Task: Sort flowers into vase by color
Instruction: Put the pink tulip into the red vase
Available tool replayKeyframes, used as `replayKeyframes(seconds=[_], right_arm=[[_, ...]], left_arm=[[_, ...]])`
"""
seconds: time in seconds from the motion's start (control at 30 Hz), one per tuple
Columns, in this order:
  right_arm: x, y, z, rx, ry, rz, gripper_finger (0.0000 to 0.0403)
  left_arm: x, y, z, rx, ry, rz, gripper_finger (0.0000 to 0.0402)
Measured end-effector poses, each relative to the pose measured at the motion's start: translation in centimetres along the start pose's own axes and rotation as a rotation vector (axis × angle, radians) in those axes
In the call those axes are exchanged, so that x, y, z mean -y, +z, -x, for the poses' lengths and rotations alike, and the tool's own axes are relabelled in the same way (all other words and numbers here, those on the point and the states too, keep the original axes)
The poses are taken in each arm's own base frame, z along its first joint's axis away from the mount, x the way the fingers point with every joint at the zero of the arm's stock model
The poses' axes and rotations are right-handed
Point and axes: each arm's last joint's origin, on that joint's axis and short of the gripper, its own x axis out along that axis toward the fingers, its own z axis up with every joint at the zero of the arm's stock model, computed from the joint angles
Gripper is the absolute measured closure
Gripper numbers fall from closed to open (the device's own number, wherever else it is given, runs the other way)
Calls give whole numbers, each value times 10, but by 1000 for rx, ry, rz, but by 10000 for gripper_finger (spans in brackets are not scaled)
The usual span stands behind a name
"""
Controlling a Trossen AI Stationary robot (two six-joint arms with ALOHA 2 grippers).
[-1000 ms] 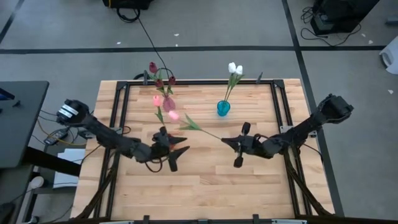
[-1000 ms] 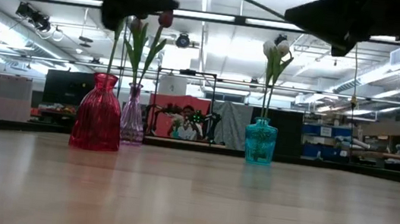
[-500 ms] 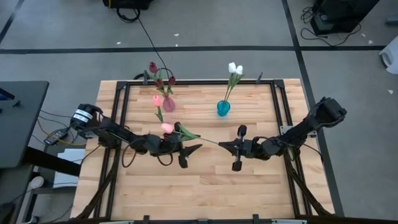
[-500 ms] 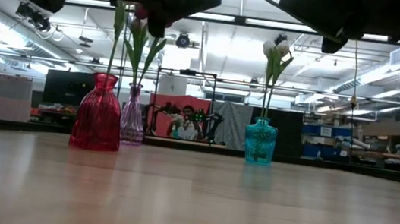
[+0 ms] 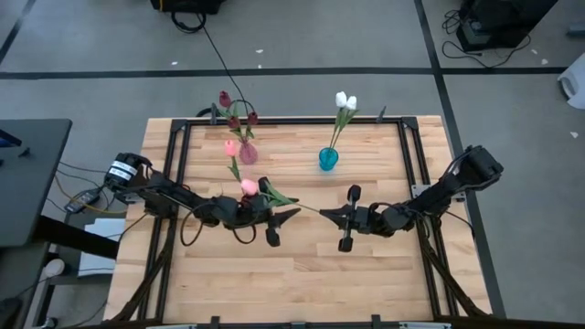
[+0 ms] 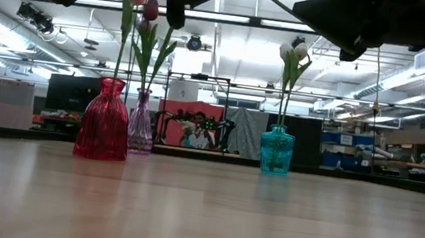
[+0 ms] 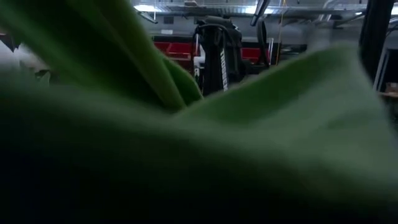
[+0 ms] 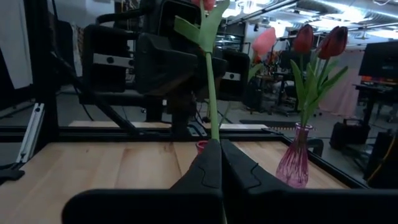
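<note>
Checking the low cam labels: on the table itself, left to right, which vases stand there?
Red vase → smaller pink-purple vase holding maroon tulips → teal vase holding white tulips.

Ceiling strip lights [image 6: 233,18] give the room bright, even light; from table height they glare white and leave both arms as black silhouettes. The wooden table [image 5: 292,274] is evenly lit with only faint shadows. The left wrist view is filled by a dim green leaf [image 7: 249,137], too close to focus
</note>
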Motion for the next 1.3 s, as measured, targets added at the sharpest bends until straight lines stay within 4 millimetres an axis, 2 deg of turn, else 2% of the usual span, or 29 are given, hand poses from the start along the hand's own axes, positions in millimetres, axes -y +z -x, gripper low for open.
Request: replayKeyframes(seconds=[0.27,0.43,0.53,0.73,0.87,1.03,1.3], right_arm=[[0,0,0,-3,2,3,378],[-1,-2,0,-19,23,-14,347],[-2,-1,3,-44,15,-4,323],[-1,13,16,-119,49,-64,271],[2,15,24,-200,84,-96,250],[4,7,27,-292,80,-92,243],[5,3,28,-326,71,-85,244]], left_arm=[[0,1,0,-1,-10,-21,386],[0,7,1,12,-11,-37,390],[-3,19,8,-25,-17,-58,396],[-4,61,46,-220,-96,-91,397],[-8,89,77,-355,-141,-3,396],[-19,104,109,-465,-80,13,395],[-38,126,136,-559,-16,-23,395]])
